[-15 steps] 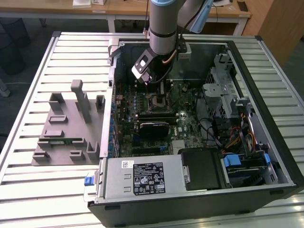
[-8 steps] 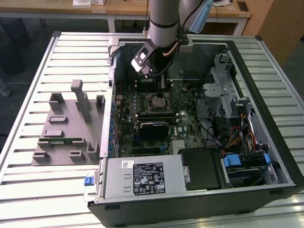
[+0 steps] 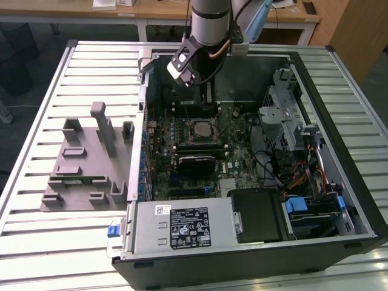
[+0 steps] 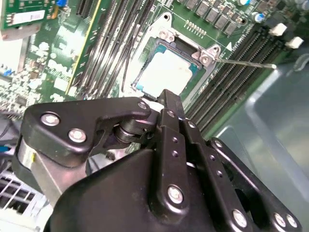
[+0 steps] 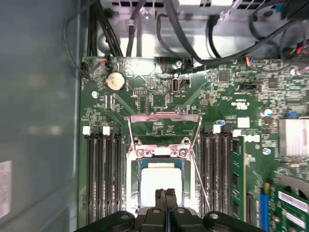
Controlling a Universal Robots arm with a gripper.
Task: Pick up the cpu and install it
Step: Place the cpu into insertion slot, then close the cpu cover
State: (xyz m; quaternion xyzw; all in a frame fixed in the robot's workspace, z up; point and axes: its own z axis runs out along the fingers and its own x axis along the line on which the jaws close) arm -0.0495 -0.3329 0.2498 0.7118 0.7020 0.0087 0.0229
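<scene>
The fingers (image 5: 160,198) hide one edge of the cpu (image 5: 159,178)

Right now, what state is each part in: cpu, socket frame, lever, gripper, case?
cpu: lying in the socket, uncovered.
Socket frame: swung open.
Lever: unlatched.
Gripper: shut, holding nothing, over the cpu.
Case: open, side panel off.

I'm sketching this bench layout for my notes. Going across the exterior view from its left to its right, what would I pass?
Grey slotted parts holder → cpu → silver drive cage → black case wall.
</scene>
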